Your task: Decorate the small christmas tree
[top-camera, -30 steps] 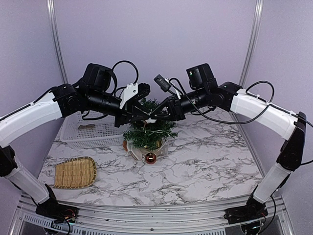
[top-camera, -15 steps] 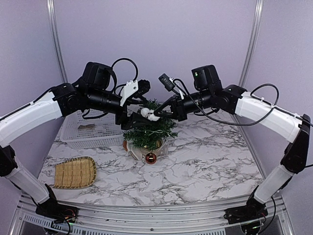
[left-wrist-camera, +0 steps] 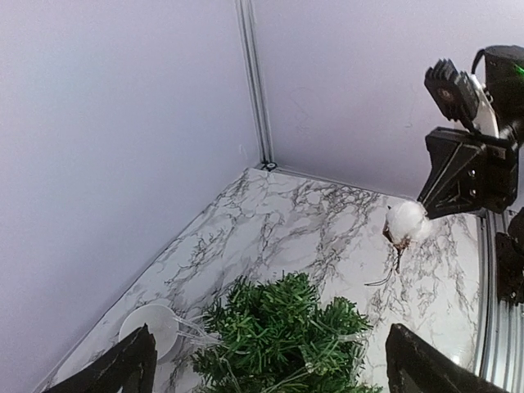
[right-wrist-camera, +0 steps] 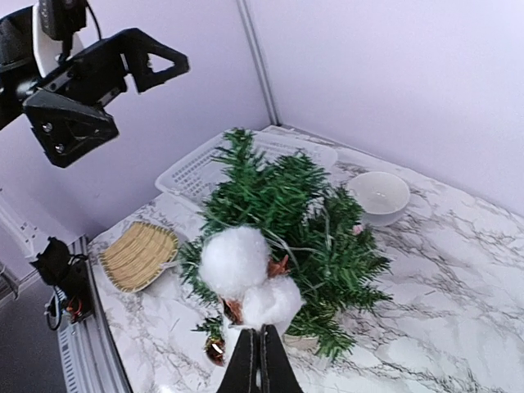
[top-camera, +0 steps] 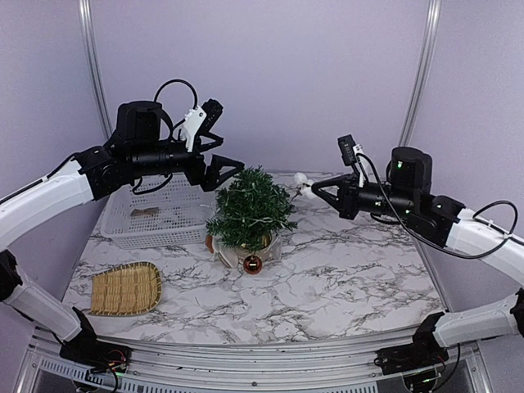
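Right wrist: right gripper [right-wrist-camera: 260, 364] is pinching cotton sprig [right-wrist-camera: 246, 274] by one of its white puffs, three o'clock of the small christmas tree [right-wrist-camera: 286, 205], risking slipping; left gripper [top-camera: 223, 173] is hanging released.

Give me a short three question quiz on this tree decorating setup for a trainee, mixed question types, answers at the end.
1. True or false: the left gripper is shut on a branch of the small christmas tree.
2. What does the right gripper hold? A) a gold star B) a white cotton puff C) a candy cane
3. How many containers show on the table left of the tree in the top view?

Key: 1 false, its jaws are open and clear of the tree. 2 B. 3 two, the white plastic basket and the woven tray.
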